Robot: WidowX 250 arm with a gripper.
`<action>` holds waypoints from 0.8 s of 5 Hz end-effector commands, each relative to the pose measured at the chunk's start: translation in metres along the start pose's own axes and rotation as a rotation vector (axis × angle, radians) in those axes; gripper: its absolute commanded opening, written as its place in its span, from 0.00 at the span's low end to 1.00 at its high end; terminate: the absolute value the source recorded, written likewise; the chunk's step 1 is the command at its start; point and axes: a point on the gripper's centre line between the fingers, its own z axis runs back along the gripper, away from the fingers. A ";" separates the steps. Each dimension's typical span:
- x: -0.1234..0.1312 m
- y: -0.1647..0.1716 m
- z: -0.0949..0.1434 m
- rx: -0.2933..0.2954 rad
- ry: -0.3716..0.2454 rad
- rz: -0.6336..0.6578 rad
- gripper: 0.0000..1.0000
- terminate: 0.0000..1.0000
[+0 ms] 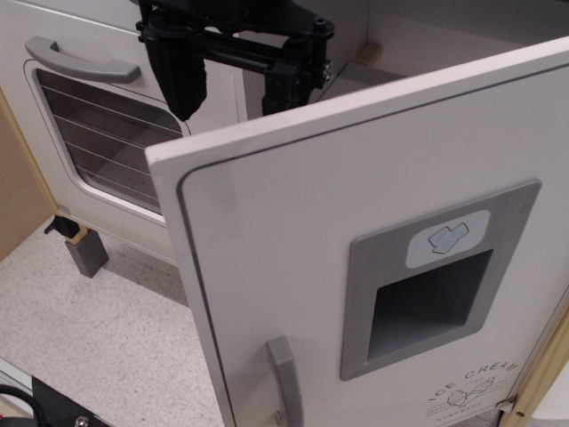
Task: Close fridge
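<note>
The white fridge door (pixel 293 231) stands swung open and fills the right half of the view. It has a grey vertical handle (pixel 284 378), a grey recessed dispenser panel (pixel 427 294) with an ice-cube sticker (pixel 447 238) and "ICE CREAM" print (pixel 476 384) at the bottom right. My black gripper (pixel 231 84) hangs at the top, behind the door's top edge. Its two fingers (pixel 178 76) are apart and hold nothing. Their tips are just above and behind the door's upper left corner.
The white oven door (pixel 107 169) with a window and a horizontal grey handle (pixel 80 60) is at the left. A grey foot (pixel 86 253) stands under it on the speckled floor (pixel 98 329). The fridge's inside (pixel 391 49) shows above the door.
</note>
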 end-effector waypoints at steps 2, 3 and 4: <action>0.005 -0.006 0.023 -0.027 -0.031 -0.039 1.00 0.00; 0.006 -0.009 0.040 -0.040 -0.058 -0.090 1.00 0.00; 0.003 -0.015 0.056 -0.060 -0.072 -0.129 1.00 0.00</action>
